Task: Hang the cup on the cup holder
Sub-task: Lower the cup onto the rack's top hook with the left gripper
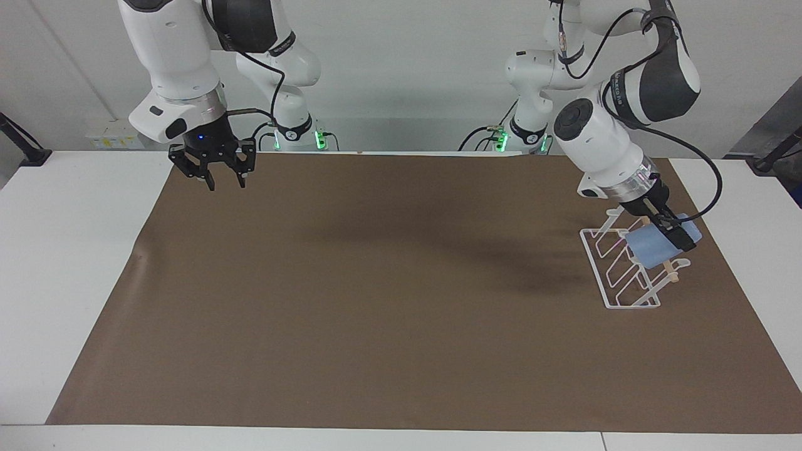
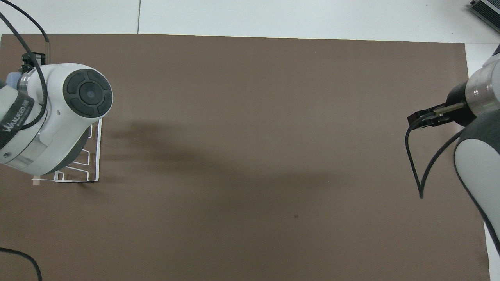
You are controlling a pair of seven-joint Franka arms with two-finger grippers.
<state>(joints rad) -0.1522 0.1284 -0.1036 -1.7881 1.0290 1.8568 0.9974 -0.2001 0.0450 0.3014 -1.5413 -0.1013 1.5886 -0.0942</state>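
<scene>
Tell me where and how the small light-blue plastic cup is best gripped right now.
Grip the light-blue plastic cup across its tapered side wall, coming from above at a slant. It has no visible handle and is held tilted just over the white wire cup holder, near the wooden dowel. The left gripper holds it much that way; the right gripper waits.

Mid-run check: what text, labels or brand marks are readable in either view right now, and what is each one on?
"WANUEED", as far as it can be read: on the dark band of the left arm, overhead view.
The same band's lettering in the facing view: too small to read.
The cup, cup holder and brown mat: no text.
</scene>
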